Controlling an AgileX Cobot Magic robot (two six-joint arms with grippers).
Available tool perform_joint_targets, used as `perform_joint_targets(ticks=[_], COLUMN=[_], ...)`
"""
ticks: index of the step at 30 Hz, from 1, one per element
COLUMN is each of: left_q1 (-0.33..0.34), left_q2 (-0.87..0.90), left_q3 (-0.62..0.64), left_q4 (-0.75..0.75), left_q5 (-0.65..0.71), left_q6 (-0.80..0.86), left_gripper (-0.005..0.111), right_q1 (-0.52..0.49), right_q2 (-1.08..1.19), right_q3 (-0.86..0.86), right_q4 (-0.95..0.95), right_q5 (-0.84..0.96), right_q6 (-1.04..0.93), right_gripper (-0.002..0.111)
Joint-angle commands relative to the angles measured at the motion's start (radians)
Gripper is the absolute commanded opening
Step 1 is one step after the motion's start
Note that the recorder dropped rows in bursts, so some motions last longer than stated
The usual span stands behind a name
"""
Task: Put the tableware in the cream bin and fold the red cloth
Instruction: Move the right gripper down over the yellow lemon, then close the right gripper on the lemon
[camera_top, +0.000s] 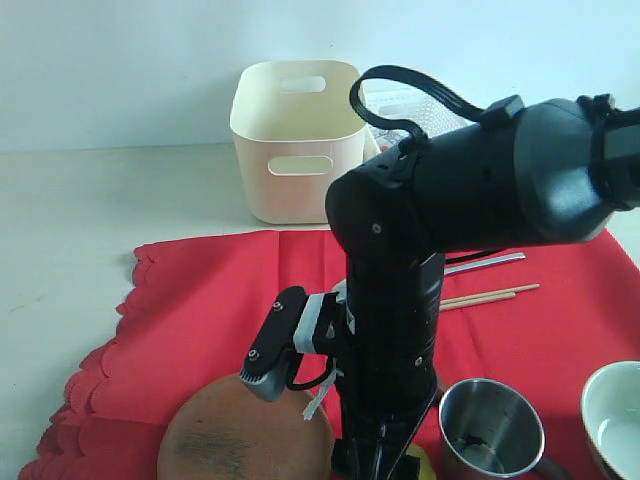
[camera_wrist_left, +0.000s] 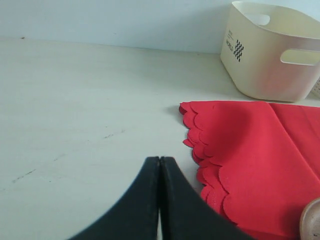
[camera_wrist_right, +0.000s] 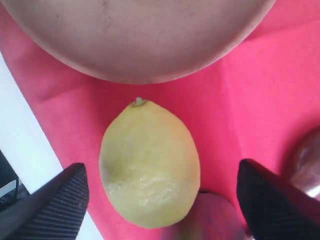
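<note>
The red cloth (camera_top: 230, 300) lies spread on the table, with the cream bin (camera_top: 292, 140) standing behind it. On the cloth are the wooden plate (camera_top: 235, 440), the steel cup (camera_top: 490, 430), the pale bowl (camera_top: 615, 415), the chopsticks (camera_top: 490, 296) and the knife (camera_top: 485, 263). My right gripper (camera_wrist_right: 162, 167) is open, its fingers standing clear on either side of a yellow lemon (camera_wrist_right: 150, 162) that lies beside the plate (camera_wrist_right: 140, 35). My left gripper (camera_wrist_left: 160, 159) is shut and empty over bare table, beside the cloth's scalloped edge (camera_wrist_left: 200, 150). The spoon is not clearly visible.
A white lattice basket (camera_top: 425, 110) stands behind the bin on the right. The steel cup stands beside the lemon. My right arm (camera_top: 400, 300) hides the middle of the cloth. Bare table (camera_wrist_left: 75, 115) stretches left of the cloth.
</note>
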Motion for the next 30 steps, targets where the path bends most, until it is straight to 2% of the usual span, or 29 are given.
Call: perform_joint_targets(ticks=[1,20,23,30], left_q1=[0.003,0.003,0.003,0.003], left_q2=[-0.006,-0.006,-0.006,-0.006], left_q3=[0.004,0.004,0.004,0.004], left_q4=[0.002,0.002,0.002,0.002], left_q5=[-0.008,-0.008,-0.008,-0.008], left_q6=[-0.002,-0.002,-0.002,-0.002], left_gripper=[0.0,0.0,0.0,0.0], right_q1=[0.0,0.0,0.0,0.0], right_q2=[0.018,0.078,0.081,0.081], right_q3=[0.006,0.006,0.006,0.006], right_q4=[0.019,0.065,0.033,0.005], right_q5=[-0.021,0.01,0.015,0.012], right_q6=[0.004,0.002,0.004,0.03], right_gripper=[0.078,0.076,0.07,0.037])
